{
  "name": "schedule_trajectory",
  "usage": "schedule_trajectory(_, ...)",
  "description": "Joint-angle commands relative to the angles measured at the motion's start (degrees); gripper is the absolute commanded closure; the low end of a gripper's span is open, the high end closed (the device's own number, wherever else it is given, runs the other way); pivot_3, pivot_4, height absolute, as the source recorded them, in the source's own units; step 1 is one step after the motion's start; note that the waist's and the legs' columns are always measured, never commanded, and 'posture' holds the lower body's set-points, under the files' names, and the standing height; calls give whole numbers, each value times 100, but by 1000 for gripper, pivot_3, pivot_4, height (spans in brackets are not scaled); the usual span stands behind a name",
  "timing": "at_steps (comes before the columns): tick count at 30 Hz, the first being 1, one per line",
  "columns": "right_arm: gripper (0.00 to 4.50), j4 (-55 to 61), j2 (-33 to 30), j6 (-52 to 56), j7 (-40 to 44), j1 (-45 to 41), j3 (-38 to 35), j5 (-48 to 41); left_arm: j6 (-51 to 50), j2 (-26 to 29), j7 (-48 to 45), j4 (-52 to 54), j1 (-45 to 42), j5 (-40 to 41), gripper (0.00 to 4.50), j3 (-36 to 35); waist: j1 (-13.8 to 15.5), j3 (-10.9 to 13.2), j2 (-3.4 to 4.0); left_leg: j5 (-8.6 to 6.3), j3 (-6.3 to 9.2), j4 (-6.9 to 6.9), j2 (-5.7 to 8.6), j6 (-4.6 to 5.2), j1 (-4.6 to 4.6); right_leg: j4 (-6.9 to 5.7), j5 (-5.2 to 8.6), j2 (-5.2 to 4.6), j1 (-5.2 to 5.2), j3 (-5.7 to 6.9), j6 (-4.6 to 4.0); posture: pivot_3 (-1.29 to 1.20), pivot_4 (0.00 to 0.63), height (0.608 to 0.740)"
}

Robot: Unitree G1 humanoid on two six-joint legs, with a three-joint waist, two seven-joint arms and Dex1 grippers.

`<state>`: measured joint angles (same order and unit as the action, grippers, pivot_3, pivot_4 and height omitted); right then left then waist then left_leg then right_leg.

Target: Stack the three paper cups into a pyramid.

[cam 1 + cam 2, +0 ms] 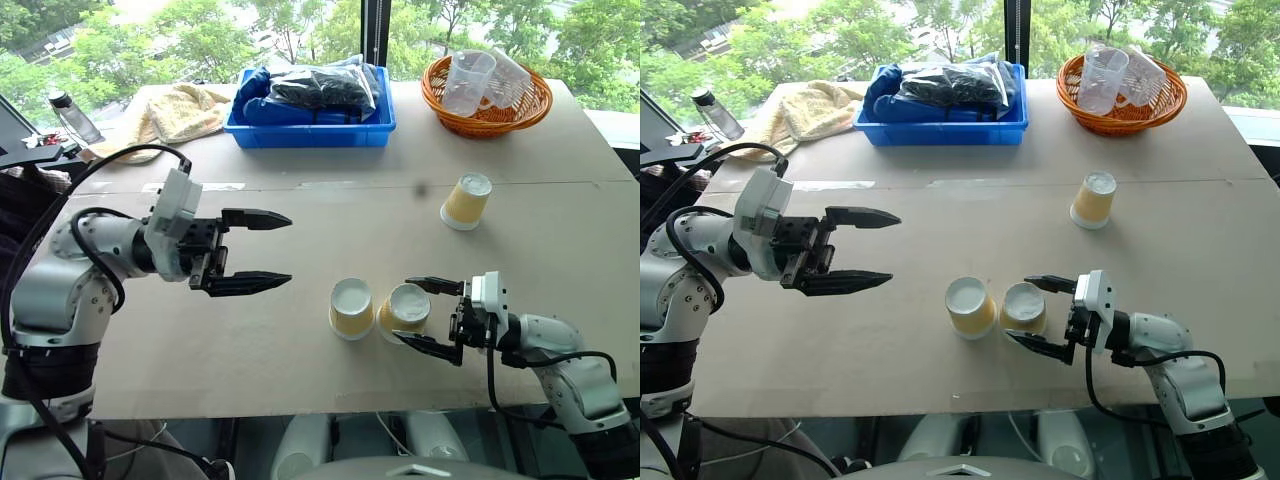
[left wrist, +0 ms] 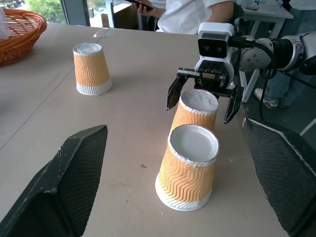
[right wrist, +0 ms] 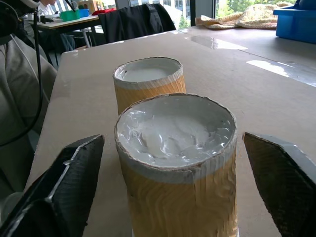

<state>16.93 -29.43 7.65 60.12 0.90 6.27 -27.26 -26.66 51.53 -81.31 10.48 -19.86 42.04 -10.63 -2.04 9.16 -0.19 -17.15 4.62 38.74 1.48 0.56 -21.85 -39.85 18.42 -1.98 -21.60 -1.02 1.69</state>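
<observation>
Three tan paper cups stand upside down on the brown table. Two stand side by side near the front edge: the left one [image 1: 352, 307] and the right one [image 1: 406, 300]. The third cup [image 1: 466, 201] stands alone farther back to the right. My right gripper [image 1: 402, 309] is open and level, its fingers [image 3: 64, 182] on either side of the right cup with a gap at each side. Off to the left my left gripper [image 1: 290, 250] hovers above the table, open, pointing toward the cups with nothing in it. No cup sits on another.
Along the far edge are a blue bin [image 1: 310, 135] holding dark bags, an orange basket [image 1: 485, 122] with clear plastic cups, a yellow towel [image 1: 180, 110] and a bottle [image 1: 72, 115]. A person in a white shirt [image 2: 192, 15] stands beyond the table in the left wrist view.
</observation>
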Motion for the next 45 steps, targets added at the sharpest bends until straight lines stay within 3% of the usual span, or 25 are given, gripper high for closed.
schedule_trajectory(1, 117, 235, -120, 41, 59, 64, -209, -221, 107, 60, -120, 74, 3, -34, 0, -3, 2, 0, 0, 0, 0, 0, 0, 0, 0, 0, 0, 0, 0, 0, 0, 0, 150, 740)
schedule_trajectory(7, 117, 609, -458, 296, 15, 383, -1014, -938, 15, 59, -152, 119, -109, 58, 0, -39, 18, 1, 0, 0, 0, 0, 0, 1, -1, 0, 0, -1, 0, 0, 0, 0, 150, 740)
schedule_trajectory(10, 117, 690, -513, 770, -277, 425, -1816, -1912, -41, -62, 64, 7, -367, 99, 0, -85, 26, 1, -4, -1, 1, 1, 0, 1, -2, 1, 0, -1, 2, 1, 0, 0, 150, 740)
schedule_trajectory(13, 117, 153, -476, 494, -694, 69, -2210, -1483, 46, -180, 219, -178, -554, -100, 0, 18, 25, 0, -4, -2, -1, 2, 0, 4, 0, -1, 0, -1, 4, 1, 0, 0, 150, 740)
schedule_trajectory(18, 117, -1108, -154, 176, -2685, -1156, -1975, 407, 133, -357, 213, -300, -803, -272, 0, 295, -29, 0, -5, 0, -11, 2, 2, 0, 7, -9, 0, 4, 1, -10, 0, 0, 150, 740)
schedule_trajectory(21, 117, -1851, 205, 256, -3069, -1987, -1861, 551, 275, -406, 115, -586, -1138, -446, 0, 468, -34, 1, -4, 1, -10, -1, 1, -2, -2, -8, 0, 6, -9, -7, 0, 0, 150, 740)
schedule_trajectory(34, 117, -3627, 724, 274, -3003, -3322, -1647, 779, 455, -414, -194, -946, -1455, -603, 0, 544, -42, 2, -1, 1, -12, 3, 1, -2, -9, -6, 0, 4, -11, -6, 0, 0, 150, 740)
schedule_trajectory(45, 117, -3999, 896, 58, -2737, -3565, -1597, 867, 575, -419, 199, -1124, -1472, -835, 0, 482, -51, 2, -1, 1, -12, 4, 1, -2, -9, -7, 0, 4, -12, -6, 0, 0, 150, 740)
